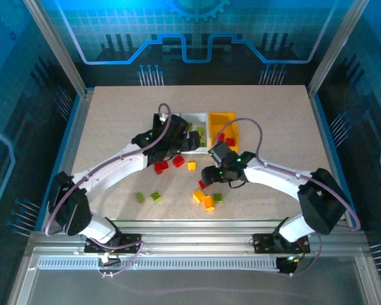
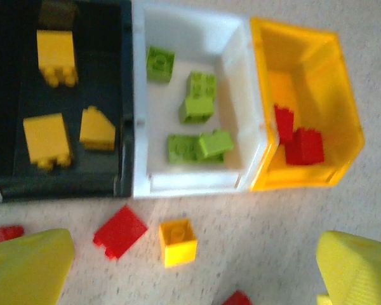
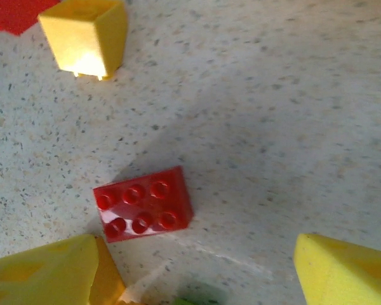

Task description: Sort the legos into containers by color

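**Top external view.** The left gripper [image 1: 189, 141] is hovering at the near edge of the containers [image 1: 223, 119], a fitting spot for dropping bricks in. The right gripper [image 1: 206, 182] is reaching down over loose legos [image 1: 207, 201] that are lying on the table [image 1: 114, 127] close to it, probably to fetch the next one.

**Left wrist view.** The left gripper [image 2: 192, 270] is standing spread, with nothing between its fingers [image 2: 28, 267]. Ahead of it the colours are lying sorted. Yellow bricks [image 2: 46, 140] are in the black bin [image 2: 124, 95], green bricks [image 2: 200, 96] in the white bin [image 2: 236, 70], and red bricks [image 2: 303, 146] in the yellow bin [image 2: 320, 70]. A red brick [image 2: 119, 232] and a yellow-orange brick [image 2: 178, 241] are waiting just ahead of the fingertips, outside the bins.

**Right wrist view.** The right gripper [image 3: 193, 257] is also standing spread and is gripping nothing. A six-stud red brick [image 3: 144, 210] is lying flat just ahead of its left finger [image 3: 44, 273], off the midline. The jaws would probably need centring over the brick before they close on it. A yellow brick [image 3: 86, 37] is lying farther ahead.
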Available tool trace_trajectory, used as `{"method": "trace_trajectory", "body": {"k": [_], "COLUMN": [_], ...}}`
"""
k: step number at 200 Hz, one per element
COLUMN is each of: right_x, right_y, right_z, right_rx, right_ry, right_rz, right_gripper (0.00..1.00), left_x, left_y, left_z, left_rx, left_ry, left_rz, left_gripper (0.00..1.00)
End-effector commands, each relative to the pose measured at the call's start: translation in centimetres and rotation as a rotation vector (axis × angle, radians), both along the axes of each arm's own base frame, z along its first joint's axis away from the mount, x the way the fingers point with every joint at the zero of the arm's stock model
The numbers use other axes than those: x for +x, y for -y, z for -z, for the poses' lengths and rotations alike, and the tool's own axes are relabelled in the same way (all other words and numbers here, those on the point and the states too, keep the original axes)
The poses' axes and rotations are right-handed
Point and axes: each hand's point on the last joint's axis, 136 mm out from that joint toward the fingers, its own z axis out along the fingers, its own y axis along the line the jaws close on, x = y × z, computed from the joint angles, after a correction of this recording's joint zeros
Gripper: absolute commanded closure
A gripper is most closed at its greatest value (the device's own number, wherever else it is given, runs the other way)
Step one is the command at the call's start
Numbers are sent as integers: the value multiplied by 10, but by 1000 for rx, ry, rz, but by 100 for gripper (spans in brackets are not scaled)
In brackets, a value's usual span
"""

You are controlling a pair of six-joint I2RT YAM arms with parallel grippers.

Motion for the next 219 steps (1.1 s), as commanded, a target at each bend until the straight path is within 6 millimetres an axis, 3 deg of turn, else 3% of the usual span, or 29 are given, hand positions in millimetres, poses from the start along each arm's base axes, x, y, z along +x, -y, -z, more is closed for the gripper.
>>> {"method": "trace_trajectory", "body": {"k": [1,19,54,80,133,191,219], "right_x": [7,9,11,10,7,-4,-13], "right_y": [-18,-29,-26,-9,46,42,43], "right_z": [-1,6,27,34,39,52,63], "right_rx": [-54,-126,-271,-361,-426,-346,-327], "right_ry": [52,61,27,15,-17,-77,-115], "right_rz": [-26,-56,-51,-20,102,108,120], "right_gripper": [17,16,17,19,23,25,36], "left_x": [-23,-37,-53,-57,-60,-62,-65], "left_y": [-9,-21,-36,-42,-44,-57,-64], "left_z": [15,22,29,32,32,24,25], "left_rx": [-39,-40,-39,-27,-36,-23,-18], "left_ry": [-51,-62,-65,-67,-60,-37,-39], "left_rz": [-6,-22,-41,-48,-54,-84,-99], "left_gripper": [1,1,1,1,1,1,1]}}
